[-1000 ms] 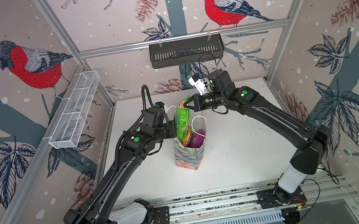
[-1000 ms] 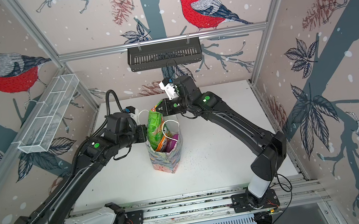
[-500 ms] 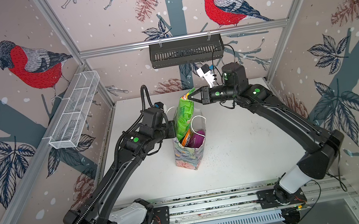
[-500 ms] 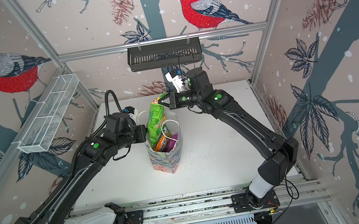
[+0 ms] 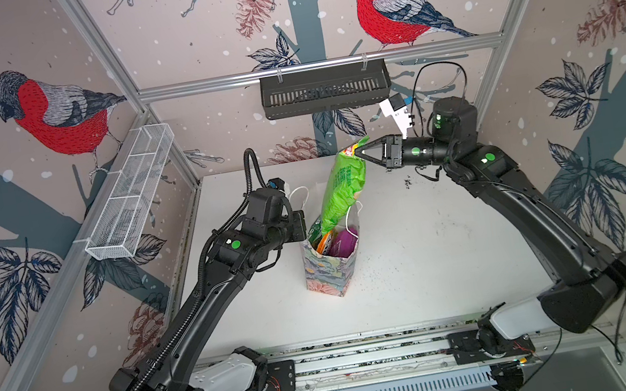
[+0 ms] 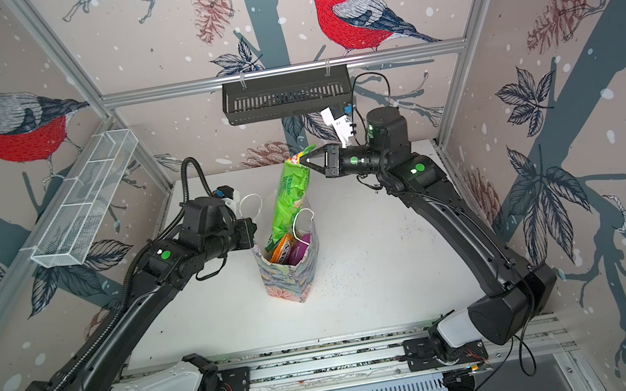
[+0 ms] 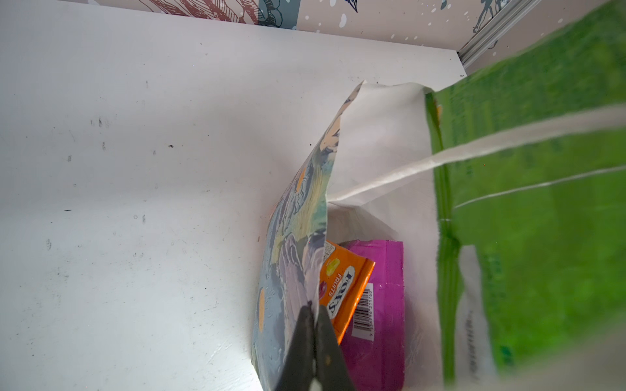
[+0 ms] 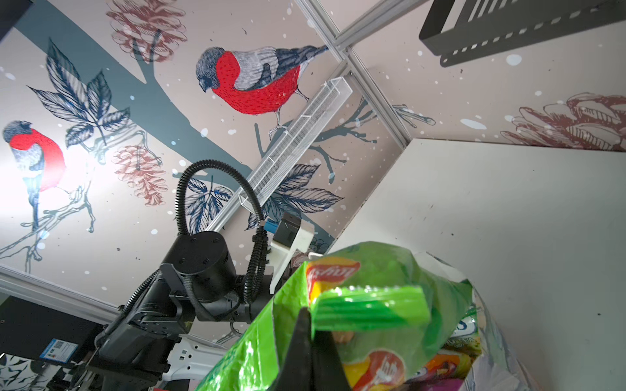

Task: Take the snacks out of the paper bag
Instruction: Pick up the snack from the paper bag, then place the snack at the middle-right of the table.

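Green chip bag (image 5: 344,192): right claw (image 5: 357,153) pinching top, base apparently in paper bag (image 5: 331,273); left claw (image 7: 313,309) clamps rim; lift up and to the right.

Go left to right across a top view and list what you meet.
White wire basket, left gripper, paper bag, right gripper. Left out: green chip bag, overlapping the paper bag.

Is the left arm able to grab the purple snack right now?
Probably not: the left gripper is shut on the rim of the paper bag, and the green chip bag hangs in the opening.
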